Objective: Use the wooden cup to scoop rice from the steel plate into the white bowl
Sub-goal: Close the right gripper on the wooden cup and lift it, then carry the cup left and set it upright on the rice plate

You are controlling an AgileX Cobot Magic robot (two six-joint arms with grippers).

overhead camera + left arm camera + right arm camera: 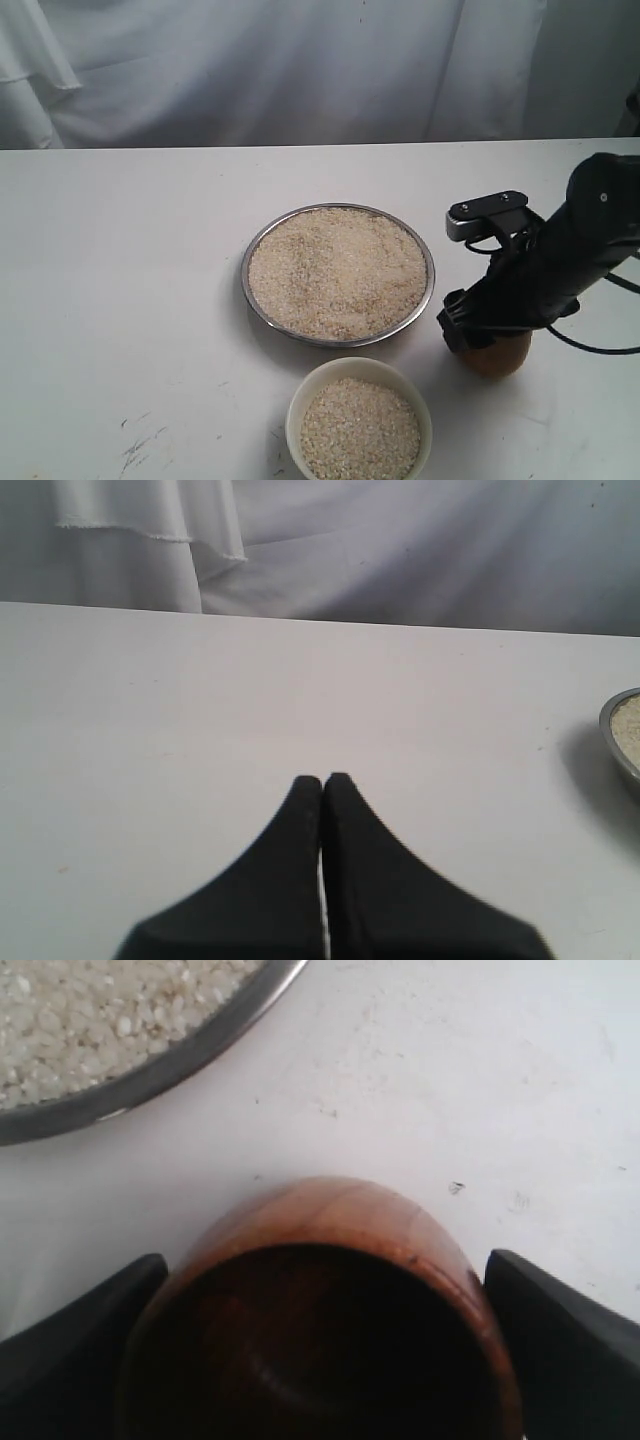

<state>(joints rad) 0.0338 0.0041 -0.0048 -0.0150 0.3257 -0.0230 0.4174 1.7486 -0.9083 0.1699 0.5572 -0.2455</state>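
Note:
The steel plate (244,285) sits mid-table, heaped with rice (338,270). In front of it stands the white bowl (293,412), which also holds rice. The wooden cup (500,358) stands upright on the table, right of the plate, and its dark inside looks empty in the right wrist view (330,1210). My right gripper (488,345) straddles the cup from above, and both black fingers (90,1330) press against its sides. The plate's rim (180,1060) lies just beyond the cup. My left gripper (322,778) is shut on nothing above bare table, out of the exterior view.
A white cloth backdrop (300,70) hangs behind the table's far edge. The plate's rim (612,730) shows at the edge of the left wrist view. A black cable (600,350) trails from the right arm over the table.

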